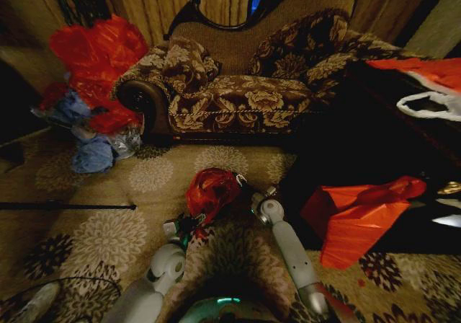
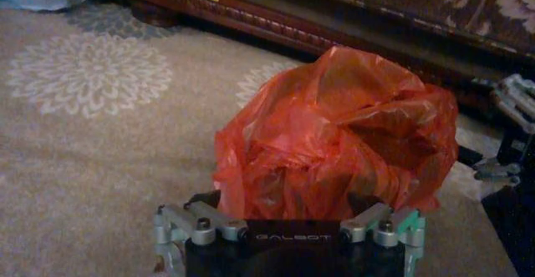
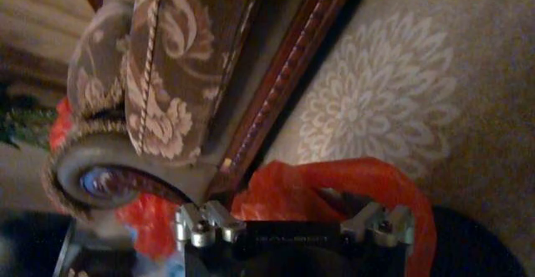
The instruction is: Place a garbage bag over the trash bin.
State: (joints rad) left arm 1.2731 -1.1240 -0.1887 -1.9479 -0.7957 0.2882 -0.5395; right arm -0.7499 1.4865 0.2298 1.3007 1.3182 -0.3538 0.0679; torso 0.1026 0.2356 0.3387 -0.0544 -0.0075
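Note:
The garbage bag (image 1: 211,191) is a glossy, crinkled red bundle on the patterned carpet in front of the sofa, bulging upward. My left gripper (image 1: 189,226) is at its near-left side. In the left wrist view, the left gripper (image 2: 287,205) has its fingers spread, and the lower part of the garbage bag (image 2: 334,139) lies between them. My right gripper (image 1: 253,195) is against the bag's right side. Its fingers are also spread in the right wrist view (image 3: 294,214), with the red plastic (image 3: 334,183) looping between and around them. The trash bin is hidden.
The floral sofa (image 1: 238,85) stands just behind, its wooden base (image 2: 276,26) close to the bag. Big red sacks and bluish bags (image 1: 94,71) pile at the left. A red-orange plastic sheet (image 1: 356,218) hangs on dark furniture at the right. Open carpet lies to the left.

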